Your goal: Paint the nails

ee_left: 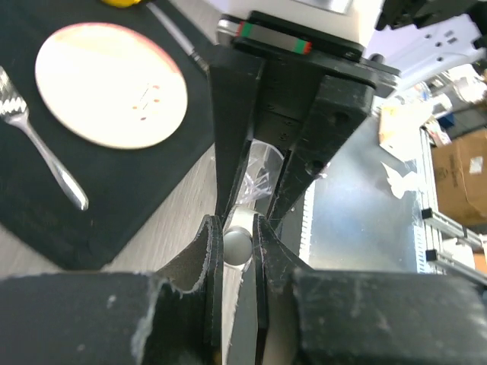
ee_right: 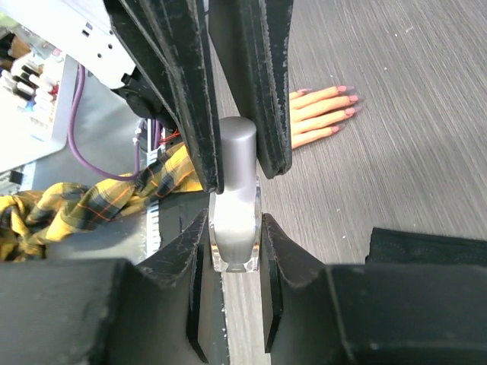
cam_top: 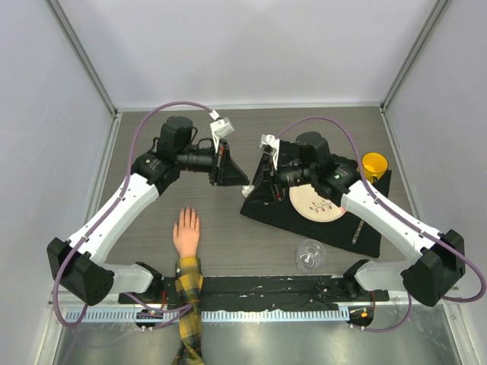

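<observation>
Risk is a two-arm fight over one small part.

Top view: left gripper point(cam_top: 240, 179) and right gripper point(cam_top: 256, 187) meet tip to tip in mid-air, between hand point(cam_top: 186, 232) and mat point(cam_top: 283, 215). Hand lies flat on the table with its fingers pointing away from the bases, well apart from both tools. Whatever sits between the tips is hidden here. A drop would land on table or mat edge, not on the hand.

Left wrist: left jaws are pinched on the round silver cap point(ee_left: 237, 243), seen end-on. The right gripper's fingers come in from the far side. The grip sits right at the pad tips, so a twist or pull could let the cap slip out.

Right wrist: right jaws are clamped on the clear bottle point(ee_right: 234, 236), and the left ones are clamped on the cap straight beyond it. Cap and bottle are in line and touching. Any off-axis pull would cock the bottle in the pads or shear it loose. The bottle seems to lie along the right fingers, closer to level than upright, though the angle is hard to read. If so, polish could run out once it's uncapped.

Nails point(ee_right: 346, 106) are in the background, pinkish, a short way from the bottle. Once the cap is off, it's a short carry with a wet brush, but there's drip risk on the table and the sleeve point(ee_right: 84, 199).
</observation>
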{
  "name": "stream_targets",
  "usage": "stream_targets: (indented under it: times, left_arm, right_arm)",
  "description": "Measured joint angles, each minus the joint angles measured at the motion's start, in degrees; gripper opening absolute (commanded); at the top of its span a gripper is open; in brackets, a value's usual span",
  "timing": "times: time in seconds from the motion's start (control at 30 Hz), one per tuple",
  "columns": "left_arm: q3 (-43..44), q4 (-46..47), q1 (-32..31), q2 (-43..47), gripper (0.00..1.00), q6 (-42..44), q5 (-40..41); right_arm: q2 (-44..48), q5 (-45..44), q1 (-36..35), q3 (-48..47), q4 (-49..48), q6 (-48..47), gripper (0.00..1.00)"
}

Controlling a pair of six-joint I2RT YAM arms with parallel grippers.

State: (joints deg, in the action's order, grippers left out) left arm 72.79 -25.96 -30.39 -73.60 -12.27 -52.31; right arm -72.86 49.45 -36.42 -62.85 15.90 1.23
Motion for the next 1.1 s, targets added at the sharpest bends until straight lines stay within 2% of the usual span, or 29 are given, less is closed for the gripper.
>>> stream_targets:
  times: [0.1,0.2,0.23,0.3,0.33,0.37,0.5,0.7,0.77,0.83,0.93,1.1]
  left_arm:
    - [-0.1,4.1,0.5,-1.6,0.01,0.4,-3.9]
    - [-0.3,5.5,0.5,-1.7,0.34,-0.6,-3.5]
    - [-0.1,5.7,0.5,-1.7,0.51,-1.2,-2.8]
    - [0.9,5.7,0.5,-1.7,0.63,-2.2,-0.6]
    - [1.8,5.6,0.4,-1.7,0.73,-4.1,1.1]
    - [2.4,6.0,0.4,-1.4,0.75,-5.8,2.6]
    - [1.3,10.0,0.4,2.0,0.76,-14.8,6.1]
    - [-5.0,23.5,0.7,7.8,0.67,-26.8,7.9]
    - [-6.4,30.2,0.9,7.3,0.55,-31.9,8.2]
    - [-8.0,38.8,1.0,5.5,0.48,-38.3,8.4]
    - [-8.4,45.7,1.0,2.9,0.45,-43.7,8.3]
    - [-8.4,51.7,1.2,2.5,0.42,-47.8,7.6]
  right_arm:
    - [0.5,0.3,0.7,-0.4,1.1,0.7,0.0]
    - [1.0,-1.0,0.9,-0.4,1.3,0.7,0.0]
    - [1.4,-2.1,0.9,-0.4,1.3,0.7,0.0]
    - [2.1,-4.5,0.6,-0.6,1.7,0.8,0.0]
    - [2.4,-5.8,0.5,-0.7,2.0,0.8,0.0]
    - [2.8,-7.2,0.5,-0.8,2.3,0.8,0.0]
    - [3.1,-8.6,0.5,-1.4,3.0,1.0,0.0]
    - [2.4,-5.1,0.5,-5.6,2.1,4.9,0.0]
    - [2.1,-3.1,0.5,-7.5,1.2,6.5,0.0]
    - [1.9,-1.0,0.5,-9.4,-0.8,8.6,0.0]
    - [1.9,-0.1,0.5,-10.4,-2.3,10.6,0.0]
    - [1.8,0.3,0.7,-10.4,-3.9,12.5,0.0]
